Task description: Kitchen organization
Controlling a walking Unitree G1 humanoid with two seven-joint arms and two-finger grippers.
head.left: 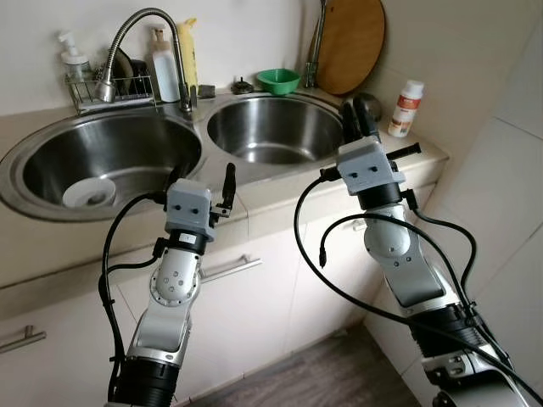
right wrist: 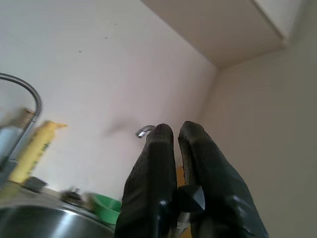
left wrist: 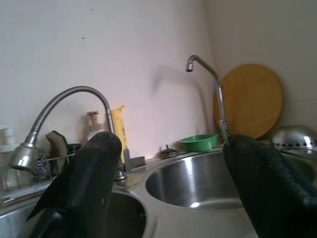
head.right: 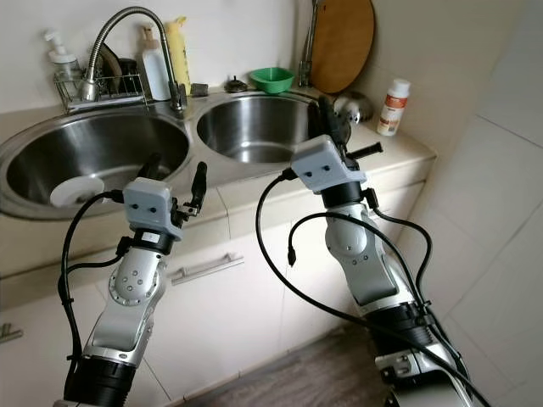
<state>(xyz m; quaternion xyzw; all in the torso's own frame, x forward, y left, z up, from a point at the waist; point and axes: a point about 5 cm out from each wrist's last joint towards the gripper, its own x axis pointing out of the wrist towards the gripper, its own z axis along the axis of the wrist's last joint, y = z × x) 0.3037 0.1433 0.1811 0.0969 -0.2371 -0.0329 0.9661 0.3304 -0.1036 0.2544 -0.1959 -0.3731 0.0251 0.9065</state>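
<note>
The right gripper (head.left: pixel 360 119) is raised over the counter edge with its 2 fingers pressed together and nothing between them. Just beyond and beside its tips lies a small steel bowl (head.left: pixel 367 103), partly hidden behind the fingers. Farther out to the robot's right, near the wall, stands a white bottle with a white cap (head.left: pixel 405 108), upright, long axis vertical. It carries a red label band, but the writing is too small to read. Either could be what gets tidied; the right arm is clearly the nearer one to both.

The left gripper (head.left: pixel 203 185) hovers at the front edge of the counter, fingers spread wide apart and empty, pointing toward the strip between the 2 sinks. Ahead of it and to its left a white dish sits in the left sink (head.left: pixel 51 161). Straight ahead, at the back, are the bent tap (head.left: pixel 144 38), a yellow bottle (head.left: pixel 187 52), and a green bowl (head.left: pixel 278 80).
</note>
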